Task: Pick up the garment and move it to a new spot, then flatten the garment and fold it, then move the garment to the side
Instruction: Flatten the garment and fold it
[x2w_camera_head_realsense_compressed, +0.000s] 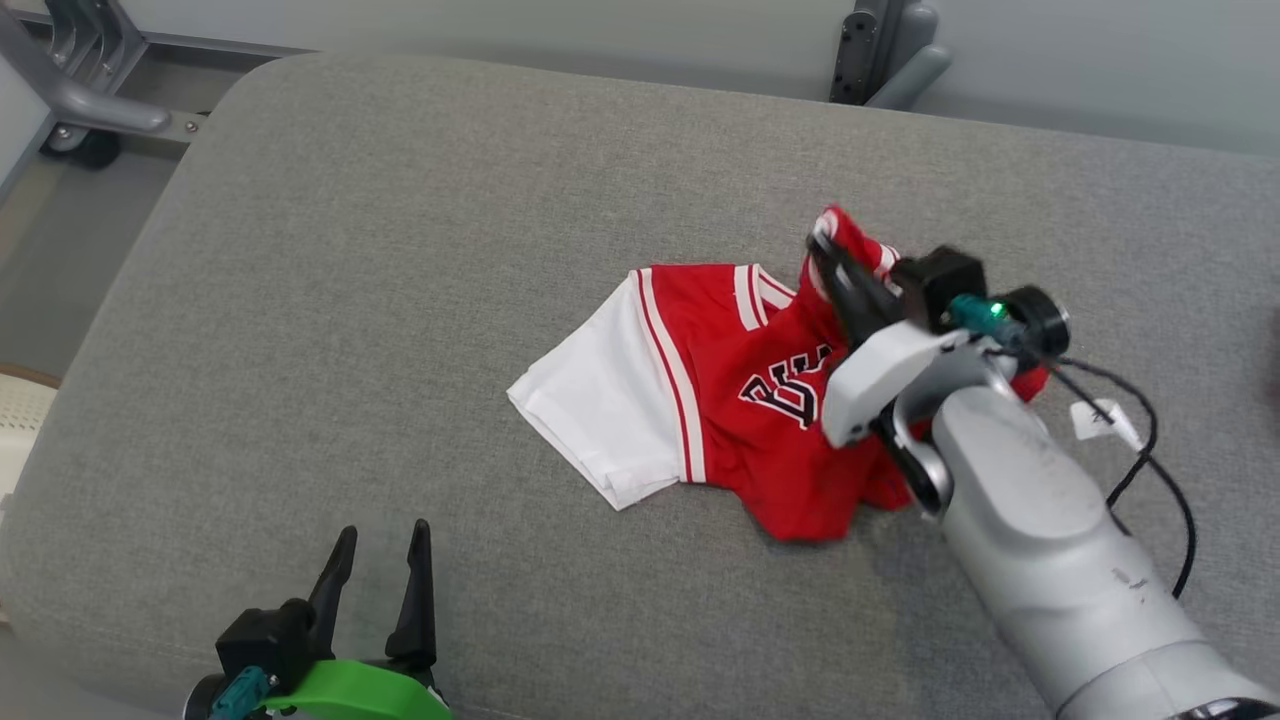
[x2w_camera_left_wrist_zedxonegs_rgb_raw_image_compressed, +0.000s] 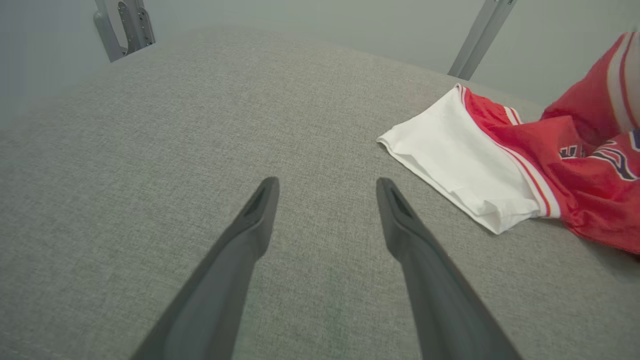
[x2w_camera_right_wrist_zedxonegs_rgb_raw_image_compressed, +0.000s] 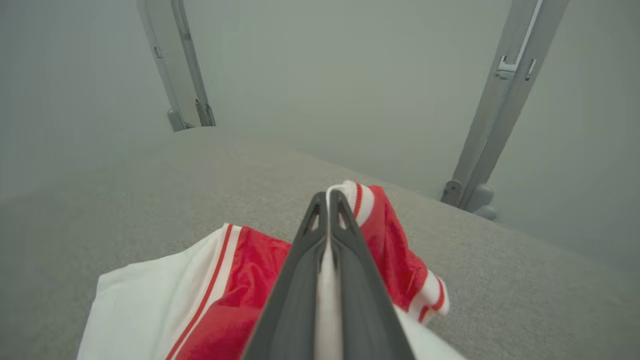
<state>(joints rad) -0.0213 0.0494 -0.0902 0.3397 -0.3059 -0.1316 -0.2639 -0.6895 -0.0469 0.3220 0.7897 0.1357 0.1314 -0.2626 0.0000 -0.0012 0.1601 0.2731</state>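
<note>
left jaws — spread wide above grey pad (x2w_camera_head_realsense_compressed: 400, 300) | right jaws — clamped on striped trim of garment (x2w_camera_head_realsense_compressed: 720, 400)

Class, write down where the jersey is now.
In the head view the jersey lies right of centre on the grey cushion, its far edge pinched in the right end effector; the open left end effector is apart at lower left.
</note>
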